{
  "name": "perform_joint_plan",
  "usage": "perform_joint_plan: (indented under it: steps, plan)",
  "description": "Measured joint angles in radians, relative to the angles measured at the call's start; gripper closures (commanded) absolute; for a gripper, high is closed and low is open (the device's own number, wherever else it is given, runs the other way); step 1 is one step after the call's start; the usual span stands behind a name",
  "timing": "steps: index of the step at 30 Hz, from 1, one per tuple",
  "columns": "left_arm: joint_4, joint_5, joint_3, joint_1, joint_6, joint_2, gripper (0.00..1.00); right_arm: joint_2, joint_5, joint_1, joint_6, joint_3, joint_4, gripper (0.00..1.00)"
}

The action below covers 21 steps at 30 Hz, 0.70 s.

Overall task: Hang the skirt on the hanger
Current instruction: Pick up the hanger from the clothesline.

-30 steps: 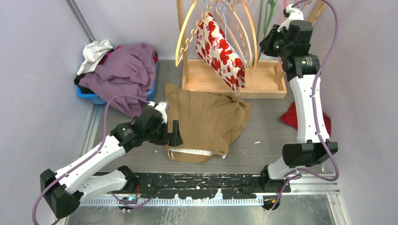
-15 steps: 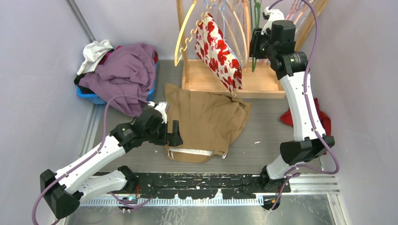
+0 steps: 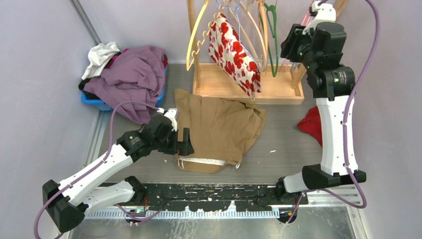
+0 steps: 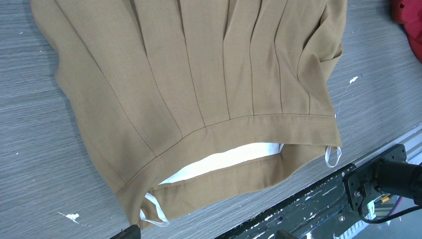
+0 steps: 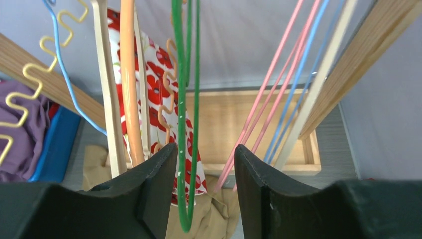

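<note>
A tan pleated skirt [image 3: 219,132] lies flat on the table [image 3: 288,144], the left gripper [image 3: 186,143] spread wide beside its waistband. The right gripper [image 5: 205,152], raised at the wooden rack [image 3: 249,92], is parted, a green hanger [image 5: 182,124] hanging loose ahead of its fingers [image 5: 149,189].

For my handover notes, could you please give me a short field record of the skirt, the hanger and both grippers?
skirt: tan pleated skirt flat on the grey table, not hung
hanger: green wire hanger hanging on the wooden rack
left gripper: open, by the waistband
right gripper: open, short of the green hanger, not clamped
</note>
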Motion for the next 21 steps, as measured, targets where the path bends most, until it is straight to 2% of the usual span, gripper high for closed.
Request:
perform_joint_plan:
  steps: [6,21]
  plan:
    - [0.000,0.000,0.000,0.000,0.000,0.000,0.00,0.006,0.000,-0.047,0.031,0.035,0.008,0.54]
    - [0.001,0.000,0.000,0.000,0.000,0.011,0.01,0.113,-0.027,-0.159,0.069,0.061,0.021,0.54]
